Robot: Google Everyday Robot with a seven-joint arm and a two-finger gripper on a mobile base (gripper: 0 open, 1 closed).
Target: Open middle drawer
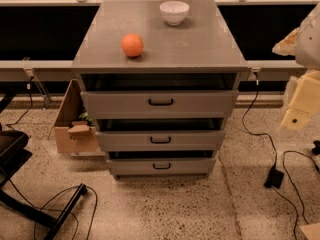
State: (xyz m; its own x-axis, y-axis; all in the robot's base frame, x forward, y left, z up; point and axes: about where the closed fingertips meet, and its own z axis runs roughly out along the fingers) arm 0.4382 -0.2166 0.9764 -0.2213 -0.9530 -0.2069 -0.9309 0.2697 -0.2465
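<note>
The grey cabinet (200, 44) has three drawers, each with a small black bar handle. The middle drawer (125, 140) is the central one, and its handle (160, 140) sits at the middle of its flat front. A dark gap shows above the front. The top drawer (115, 104) and the bottom drawer (130, 167) lie above and below it. My gripper (296, 115) is the cream part at the far right edge. It hangs well to the right of the cabinet higher than the cabinet top and touches nothing.
An orange (132, 45) and a white bowl (174, 12) sit on the cabinet top. A cardboard box (70, 129) stands on the floor left of the cabinet. Black cables (260, 134) and a power brick (274, 177) lie at the right. A black chair base (30, 209) is at the lower left.
</note>
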